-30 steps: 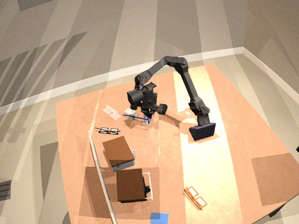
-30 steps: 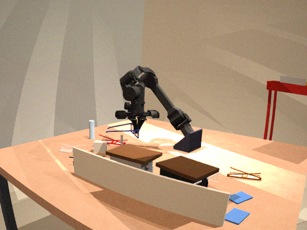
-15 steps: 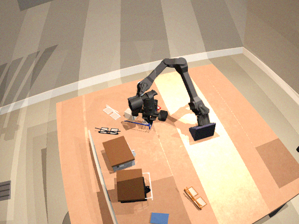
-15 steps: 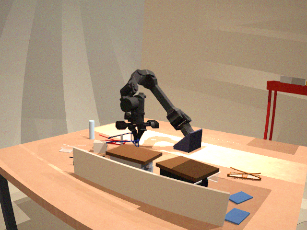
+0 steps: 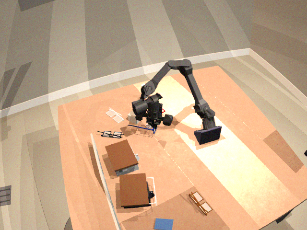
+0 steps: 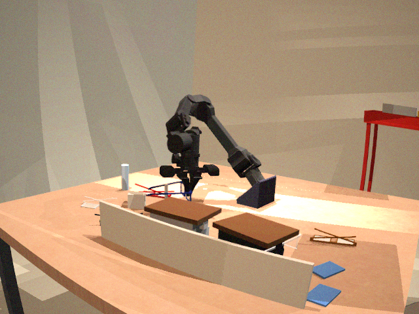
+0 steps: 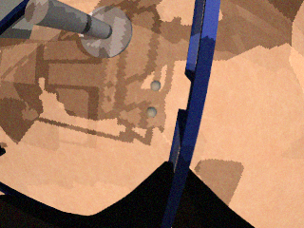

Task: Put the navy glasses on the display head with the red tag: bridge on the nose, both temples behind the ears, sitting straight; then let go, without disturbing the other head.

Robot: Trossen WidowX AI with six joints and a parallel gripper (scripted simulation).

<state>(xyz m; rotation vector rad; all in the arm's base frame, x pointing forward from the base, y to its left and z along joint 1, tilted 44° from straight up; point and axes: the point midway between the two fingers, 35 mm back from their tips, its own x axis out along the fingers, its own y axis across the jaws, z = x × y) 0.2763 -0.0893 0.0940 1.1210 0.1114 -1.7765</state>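
Observation:
The navy glasses [image 5: 141,127] [image 6: 174,193] [image 7: 205,57] hang in my gripper [image 5: 154,127] [image 6: 188,194] [image 7: 173,170], which is shut on their front frame near the bridge. Both temples stick out to the left in the exterior view, above the table. A grey head [image 5: 127,170] [image 6: 203,226] and a black head [image 5: 150,194] [image 6: 277,249] stand side by side, each under a brown slab, away from my gripper. White glasses [image 5: 155,193] [image 6: 292,240] are at the black head's face. I cannot make out the red tag in any view.
A grey post [image 6: 165,190] [image 7: 97,26] on a round base stands close beneath the glasses. A pale block [image 5: 134,118] [image 6: 136,201] and red glasses [image 5: 163,110] lie near. A long low wall [image 5: 101,170] [image 6: 203,250] runs behind the heads. Brown glasses [image 5: 198,202] lie farther off.

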